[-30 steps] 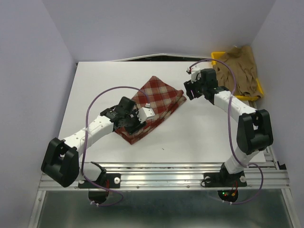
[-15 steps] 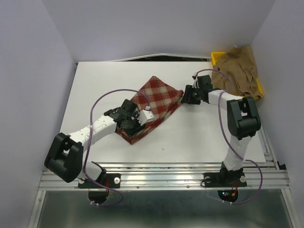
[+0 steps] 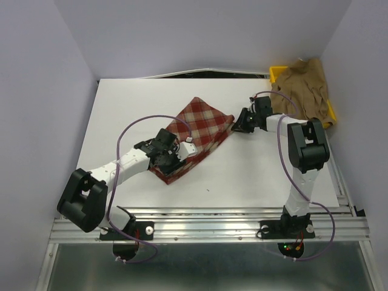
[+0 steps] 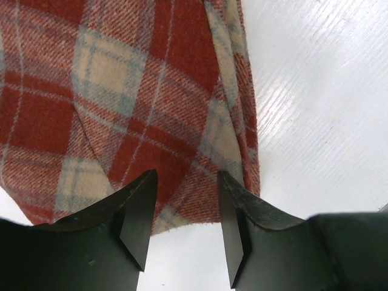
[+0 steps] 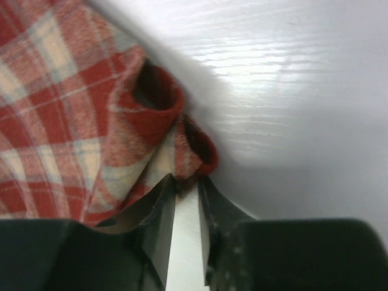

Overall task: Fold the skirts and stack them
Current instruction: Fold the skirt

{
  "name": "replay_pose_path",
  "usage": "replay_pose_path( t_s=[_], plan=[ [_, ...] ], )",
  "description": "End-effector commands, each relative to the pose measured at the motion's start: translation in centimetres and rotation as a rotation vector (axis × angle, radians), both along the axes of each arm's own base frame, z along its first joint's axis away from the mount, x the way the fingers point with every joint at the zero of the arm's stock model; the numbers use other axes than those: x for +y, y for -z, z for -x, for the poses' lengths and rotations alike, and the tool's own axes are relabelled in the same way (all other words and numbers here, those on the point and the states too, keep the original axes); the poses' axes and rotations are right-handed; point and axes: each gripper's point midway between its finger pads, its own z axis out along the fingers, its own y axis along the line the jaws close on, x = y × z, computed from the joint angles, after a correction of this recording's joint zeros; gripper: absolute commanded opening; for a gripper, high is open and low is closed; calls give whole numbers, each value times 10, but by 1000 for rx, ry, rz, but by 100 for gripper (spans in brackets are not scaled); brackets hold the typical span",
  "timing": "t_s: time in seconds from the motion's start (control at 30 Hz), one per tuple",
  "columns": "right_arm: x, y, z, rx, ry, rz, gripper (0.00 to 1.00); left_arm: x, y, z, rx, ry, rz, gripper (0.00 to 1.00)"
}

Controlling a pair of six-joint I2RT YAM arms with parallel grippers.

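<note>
- Nearest, left claw (image 4: 186, 176) at the near hem of the plaid skirt (image 3: 203, 124), jaws wide over coarse red-and-cream twill, not pinching.
- Mid-table (image 3: 242, 176), plaid folded into a slanted, layered rectangle.
- Farther, right claw (image 5: 189, 182) at its rolled right corner, swung in and narrowed to a slit within the last second; grip impossible to tell.
- Farthest, crumpled tan skirt (image 3: 303, 85) heaped on yellow tray (image 3: 276, 74); white tabletop wide to the left and front.

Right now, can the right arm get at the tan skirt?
Probably yes. The tan skirt lies on the tray close beside the right gripper, nothing between; that gripper is at the plaid skirt's corner, though.
</note>
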Motion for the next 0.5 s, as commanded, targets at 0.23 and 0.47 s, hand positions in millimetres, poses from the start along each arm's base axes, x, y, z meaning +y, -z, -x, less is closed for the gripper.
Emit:
replay_pose_path(
  t_s=[0.23,0.47],
  plan=[
    [-6,23,-5,34,30,41,1,-4,-8,18,27,67,28,67],
    [-8,22,-8,25,39,54,1,-6,-11,24,46,78,46,67]
  ],
)
